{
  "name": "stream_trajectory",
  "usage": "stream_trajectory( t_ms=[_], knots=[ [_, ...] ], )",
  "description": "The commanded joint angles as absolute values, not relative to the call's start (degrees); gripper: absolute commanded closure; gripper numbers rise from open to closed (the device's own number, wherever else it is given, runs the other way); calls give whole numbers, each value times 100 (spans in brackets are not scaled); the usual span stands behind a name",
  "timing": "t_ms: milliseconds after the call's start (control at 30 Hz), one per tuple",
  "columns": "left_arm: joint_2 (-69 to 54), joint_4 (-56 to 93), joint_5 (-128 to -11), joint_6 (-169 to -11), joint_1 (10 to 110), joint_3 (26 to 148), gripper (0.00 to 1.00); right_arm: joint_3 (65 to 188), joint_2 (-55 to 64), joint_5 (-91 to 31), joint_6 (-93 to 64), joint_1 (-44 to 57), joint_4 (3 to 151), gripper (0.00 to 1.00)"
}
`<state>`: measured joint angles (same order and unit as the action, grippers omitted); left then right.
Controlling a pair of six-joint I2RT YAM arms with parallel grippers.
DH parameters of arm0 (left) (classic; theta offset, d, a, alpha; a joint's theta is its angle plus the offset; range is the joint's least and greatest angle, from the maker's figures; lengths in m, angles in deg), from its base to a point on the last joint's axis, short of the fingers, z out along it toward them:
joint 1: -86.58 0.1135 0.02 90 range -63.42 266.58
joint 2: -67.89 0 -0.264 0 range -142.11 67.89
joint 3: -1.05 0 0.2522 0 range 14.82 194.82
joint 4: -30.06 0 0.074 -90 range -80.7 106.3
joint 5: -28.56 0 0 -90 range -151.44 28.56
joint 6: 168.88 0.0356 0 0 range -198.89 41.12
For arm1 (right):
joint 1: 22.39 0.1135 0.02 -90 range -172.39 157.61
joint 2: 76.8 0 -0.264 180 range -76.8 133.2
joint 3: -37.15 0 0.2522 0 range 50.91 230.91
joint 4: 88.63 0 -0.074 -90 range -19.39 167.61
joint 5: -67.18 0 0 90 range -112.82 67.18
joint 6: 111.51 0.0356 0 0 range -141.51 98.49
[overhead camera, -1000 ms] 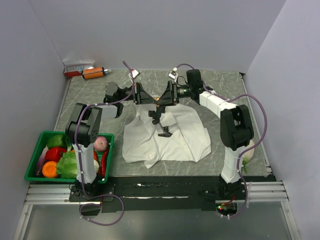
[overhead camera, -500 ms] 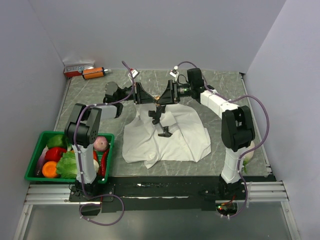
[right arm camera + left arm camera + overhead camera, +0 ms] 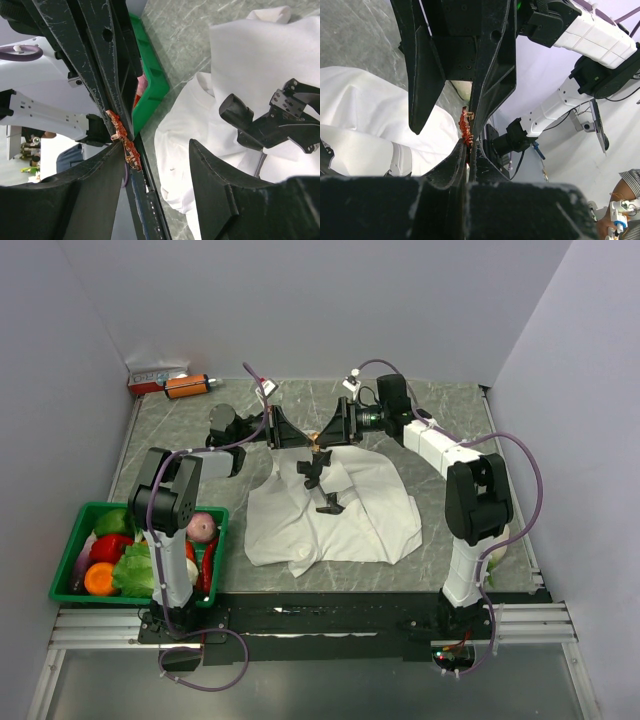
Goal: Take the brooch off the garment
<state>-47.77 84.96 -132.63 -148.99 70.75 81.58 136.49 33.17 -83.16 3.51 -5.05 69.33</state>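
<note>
Here, brooch [image 3: 466,127] pinched in closed left tool [image 3: 467,150], just beside wide-spread right tool [image 3: 159,150].

Left arm [image 3: 175,490] and right arm [image 3: 440,450] both reach toward the far edge of the worktop, with the grippers meeting tip to tip at mid-width. Left gripper [image 3: 306,437]: fingers pressed together on the brooch [image 3: 466,129]. Right gripper [image 3: 322,435]: fingers spread, one lying just beside the left fingertips.
</note>
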Motion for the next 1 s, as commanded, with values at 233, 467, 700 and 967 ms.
stream_trajectory(
  t_ms=[233, 467, 700, 967],
  knots=[
    [-4373, 8688, -13878, -14858, 7050, 8223, 99, 13801, 3131, -8566, 503, -806, 8059, 38],
    [-4400, 8521, -13852, -14788, 7059, 8258, 99, 13827, 3069, -8759, 618, -771, 8288, 36],
    [-4382, 8459, -13799, -14770, 7111, 8214, 99, 13494, 2981, -9224, 398, -798, 8367, 38],
    [-4426, 8486, -13711, -14885, 7208, 8240, 99, 13115, 2963, -9875, 301, -675, 8586, 39]
  ],
)
